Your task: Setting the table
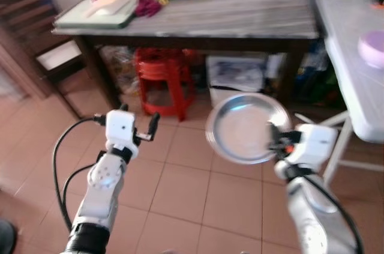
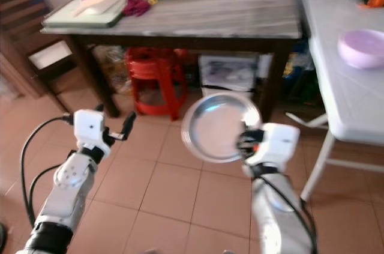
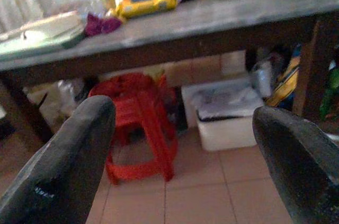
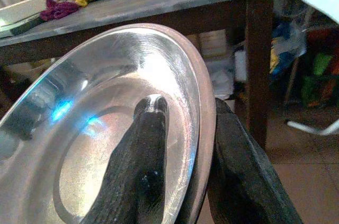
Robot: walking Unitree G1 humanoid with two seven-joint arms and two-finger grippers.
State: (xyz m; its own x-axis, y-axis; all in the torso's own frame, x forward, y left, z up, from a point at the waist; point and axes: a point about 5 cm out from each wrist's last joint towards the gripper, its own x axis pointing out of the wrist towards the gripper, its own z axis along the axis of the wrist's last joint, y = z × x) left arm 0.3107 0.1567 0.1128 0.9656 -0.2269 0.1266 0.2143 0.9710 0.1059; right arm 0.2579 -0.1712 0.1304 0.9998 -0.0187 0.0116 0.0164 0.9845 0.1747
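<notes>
The right claw point(image 4: 183, 181) grips the steel plate point(image 1: 245, 128) by its rim (held upright); the left claw point(image 3: 185, 166) gapes wide, facing the wooden surface point(image 1: 240, 17).

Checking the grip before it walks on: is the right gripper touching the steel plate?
Touching. In the right wrist view the right gripper pinches the plate rim, one finger on its face, the other behind.

silver plate point(image 1: 243, 128), red stool point(image 1: 163, 80)

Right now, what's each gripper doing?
Left gripper: open, holding nothing.
Right gripper: shut on the round shiny metal plate, pinching its rim.
</notes>
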